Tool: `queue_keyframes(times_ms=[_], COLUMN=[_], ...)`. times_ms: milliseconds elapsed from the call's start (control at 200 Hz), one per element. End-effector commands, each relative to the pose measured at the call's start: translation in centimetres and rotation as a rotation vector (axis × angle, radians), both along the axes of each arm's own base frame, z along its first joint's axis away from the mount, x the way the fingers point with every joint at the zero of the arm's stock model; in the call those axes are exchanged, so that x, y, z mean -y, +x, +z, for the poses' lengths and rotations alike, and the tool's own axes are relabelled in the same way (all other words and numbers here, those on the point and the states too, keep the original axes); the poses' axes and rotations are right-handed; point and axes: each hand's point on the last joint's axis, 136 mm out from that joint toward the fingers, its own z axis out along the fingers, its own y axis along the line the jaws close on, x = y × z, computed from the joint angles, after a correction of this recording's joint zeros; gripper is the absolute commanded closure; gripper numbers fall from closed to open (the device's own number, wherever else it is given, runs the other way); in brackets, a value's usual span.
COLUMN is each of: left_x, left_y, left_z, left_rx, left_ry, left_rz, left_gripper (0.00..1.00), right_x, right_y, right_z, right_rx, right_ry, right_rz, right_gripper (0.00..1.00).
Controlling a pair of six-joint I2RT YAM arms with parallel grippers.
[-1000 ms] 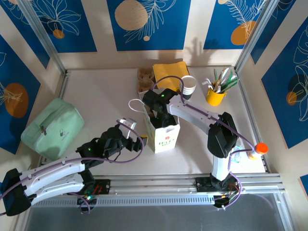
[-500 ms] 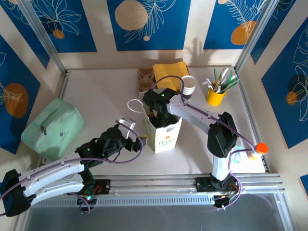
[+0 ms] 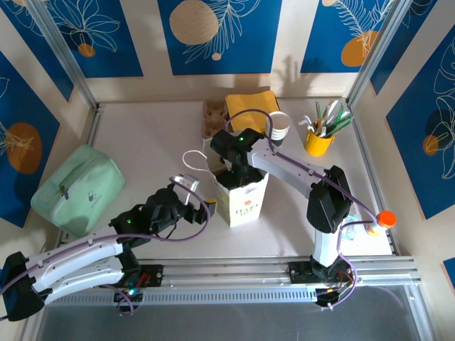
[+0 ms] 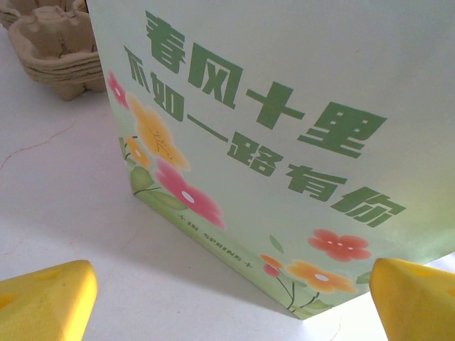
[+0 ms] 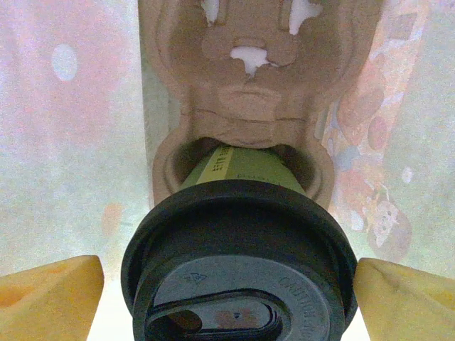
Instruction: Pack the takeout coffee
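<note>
The flowered paper bag (image 3: 245,202) stands upright with its mouth open, a pulp cup carrier (image 5: 249,92) down inside it. The takeout coffee (image 5: 238,227) sits in one of the carrier's sockets, black lid up. My right gripper (image 5: 227,298) straddles that lid, spread wide, gripping nothing. My left gripper (image 4: 229,298) gapes empty beside the bag.

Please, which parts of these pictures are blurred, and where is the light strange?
Right wrist view: light glows through the bag walls, coffee lid dark, right fingertips soft. Left wrist view: bag print sharp, left fingertips blurred. Top view: even light, sharp.
</note>
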Motion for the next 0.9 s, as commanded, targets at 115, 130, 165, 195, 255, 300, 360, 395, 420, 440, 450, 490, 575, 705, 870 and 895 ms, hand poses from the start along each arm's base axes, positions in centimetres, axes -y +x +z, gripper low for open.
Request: queue_keyframes(times_ms=[115,130,165,195,255,300,360,395,420,440,450,490,575,705,870,895], left_x=[-0.2,-0.2,-0.2,-0.2,-0.2,-0.1,-0.1,-0.1,0.0,0.0,0.0,0.0,0.0,-0.1,-0.2,-0.2], left_y=[-0.1,-0.1,-0.1,0.0,0.0,0.0,0.0,0.0,0.0,0.0,0.0,0.0,0.0,-0.1,-0.1,-0.1], left_z=[0.8,0.9,0.9,0.9,0.9,0.9,0.8,0.7,0.7,0.6,0.6,0.6,0.6,0.7,0.6,0.5], left_rx=[0.025,0.027,0.028,0.027,0.026,0.025,0.023,0.021,0.02,0.019,0.019,0.018,0.018,0.018,0.015,0.014], left_ry=[0.005,0.005,0.004,0.006,0.006,0.004,0.002,0.003,0.002,0.003,0.003,0.004,0.004,0.002,0.001,0.001], left_rz=[-0.001,-0.001,-0.001,0.0,0.0,0.0,-0.002,-0.001,-0.001,-0.001,-0.001,-0.002,-0.001,-0.001,0.003,0.005], left_gripper=[0.02,0.02,0.02,0.02,0.02,0.02,0.02,0.02,0.02,0.02,0.02,0.02,0.02,0.02,0.02,0.02], right_x=[-0.4,-0.4,-0.4,-0.4,-0.4,-0.3,-0.3,-0.3,-0.3,-0.3,-0.3,-0.4,-0.3,-0.4,-0.4,-0.4], right_y=[-0.1,-0.1,-0.1,0.0,-0.1,0.0,0.0,0.0,-0.1,-0.1,-0.1,-0.1,-0.1,-0.1,-0.1,-0.1], right_z=[2.1,2.2,2.3,2.4,2.7,2.9,3.0,3.1,3.2,3.2,3.2,3.3,3.4,3.6,3.7,3.7], right_rx=[0.023,0.024,0.027,0.029,0.031,0.035,0.037,0.037,0.038,0.037,0.037,0.036,0.038,0.039,0.042,0.043], right_ry=[0.037,0.037,0.037,0.038,0.039,0.038,0.04,0.042,0.043,0.042,0.042,0.045,0.047,0.052,0.052,0.052], right_rz=[0.019,0.019,0.019,0.021,0.023,0.02,0.02,0.019,0.019,0.018,0.017,0.017,0.016,0.013,0.013,0.012], right_gripper=[0.08,0.08,0.08,0.08,0.08,0.08,0.08,0.08,0.09,0.09,0.09,0.09,0.1,0.11,0.12,0.12])
